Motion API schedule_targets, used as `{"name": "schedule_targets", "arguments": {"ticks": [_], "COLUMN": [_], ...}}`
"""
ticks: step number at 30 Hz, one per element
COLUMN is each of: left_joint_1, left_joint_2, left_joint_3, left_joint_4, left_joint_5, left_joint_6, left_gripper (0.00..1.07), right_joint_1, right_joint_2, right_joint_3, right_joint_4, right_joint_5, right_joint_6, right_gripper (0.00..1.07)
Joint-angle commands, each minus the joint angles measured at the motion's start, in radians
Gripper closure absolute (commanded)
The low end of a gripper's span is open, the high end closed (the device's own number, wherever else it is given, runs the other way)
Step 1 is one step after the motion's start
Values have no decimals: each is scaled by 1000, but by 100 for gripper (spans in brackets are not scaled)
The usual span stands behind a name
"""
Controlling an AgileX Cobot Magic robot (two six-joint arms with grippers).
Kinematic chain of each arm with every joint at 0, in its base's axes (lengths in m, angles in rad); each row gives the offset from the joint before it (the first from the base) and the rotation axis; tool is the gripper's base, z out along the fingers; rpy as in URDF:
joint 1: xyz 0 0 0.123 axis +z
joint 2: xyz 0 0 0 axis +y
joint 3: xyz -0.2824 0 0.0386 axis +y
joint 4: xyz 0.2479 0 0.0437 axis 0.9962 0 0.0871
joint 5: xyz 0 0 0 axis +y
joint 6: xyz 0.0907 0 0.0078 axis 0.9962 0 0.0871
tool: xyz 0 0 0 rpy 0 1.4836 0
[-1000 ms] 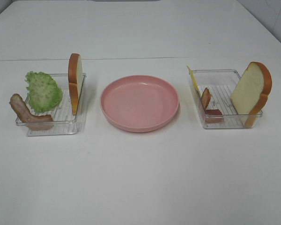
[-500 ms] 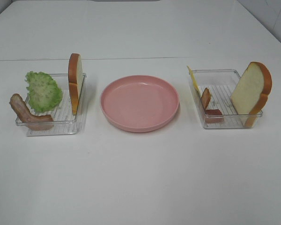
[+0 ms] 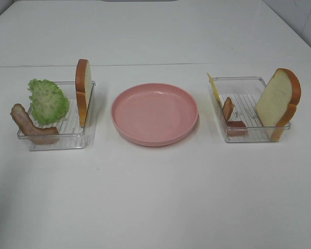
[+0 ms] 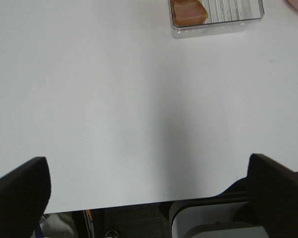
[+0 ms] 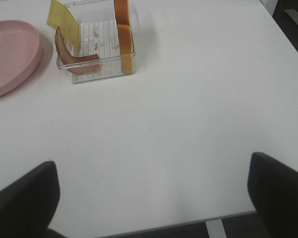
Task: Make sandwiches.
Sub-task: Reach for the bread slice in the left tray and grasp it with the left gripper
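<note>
The left tray (image 3: 57, 141) holds lettuce (image 3: 48, 101), a bacon strip (image 3: 28, 127) and an upright bread slice (image 3: 83, 91), the right tray (image 3: 249, 137) cheese (image 3: 213, 88), a second bacon strip (image 3: 228, 110) and a leaning bread slice (image 3: 277, 101), a plate (image 3: 154, 113) between them; the left gripper (image 4: 149, 186) and right gripper (image 5: 154, 191) stand wide open, only partly in view.
</note>
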Motion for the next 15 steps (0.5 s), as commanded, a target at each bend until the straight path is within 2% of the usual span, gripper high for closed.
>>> {"name": "schedule_targets", "arguments": {"ticks": [1,2,3,4,5,6,7,8,9,10,12,14,15], "left_joint_1": [-9,-9,-9,-9,-9,-9,-9,-9,-9,-9,-9,-9,-9], "left_joint_2": [133,133,217,217,289,327,327,393,393,463,497,613,613], "left_joint_3": [-111,-111,-194,-194,-269,-309,-309,-375,-375,-438,-465,-552,-552], "left_joint_4": [-10,-10,-10,-10,-10,-10,-10,-7,-7,-1,3,4,4], "left_joint_5": [97,97,97,97,97,98,98,98,98,98,98,98,98], "left_joint_6": [-5,-5,-7,-7,-8,-8,-8,-4,-4,0,0,-10,-10], "left_gripper": [4,4,4,4,4,4,4,4,4,4,4,4,4], "right_joint_1": [-4,-4,-4,-4,-4,-4,-4,-4,-4,-4,-4,-4,-4], "right_joint_2": [-30,-30,-30,-30,-30,-30,-30,-30,-30,-30,-30,-30,-30], "right_joint_3": [3,3,3,3,3,3,3,3,3,3,3,3,3], "right_joint_4": [-2,-2,-2,-2,-2,-2,-2,-2,-2,-2,-2,-2,-2], "right_joint_5": [-4,-4,-4,-4,-4,-4,-4,-4,-4,-4,-4,-4,-4], "right_joint_6": [7,7,7,7,7,7,7,7,7,7,7,7,7], "right_gripper": [9,9,9,9,9,9,9,9,9,9,9,9,9]}}
